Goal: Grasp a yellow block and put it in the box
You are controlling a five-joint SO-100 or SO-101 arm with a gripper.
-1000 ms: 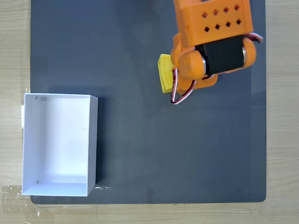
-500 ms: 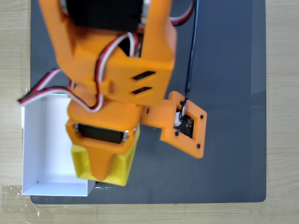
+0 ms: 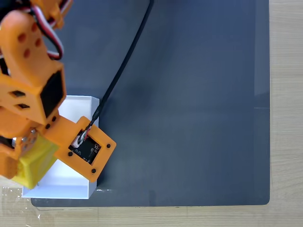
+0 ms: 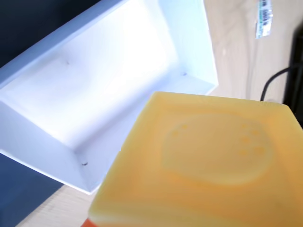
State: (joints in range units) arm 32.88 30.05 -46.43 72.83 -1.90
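Yellow block (image 3: pixel 32 166) sits tight in the orange gripper (image 3: pixel 19 163), up over the left side of the white box (image 3: pixel 78 106).

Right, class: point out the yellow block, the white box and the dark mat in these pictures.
yellow block (image 4: pixel 213 156): wrist view, on its round stud face.
white box (image 4: pixel 94 80): wrist view, on its bare inner floor.
dark mat (image 3: pixel 189 118): fixed view, on its bare middle.

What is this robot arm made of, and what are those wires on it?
In the fixed view the arm looks like bright orange plastic with small cut-out holes. Red, white and black wires loop along it. A black cable runs to an orange-framed circuit board.
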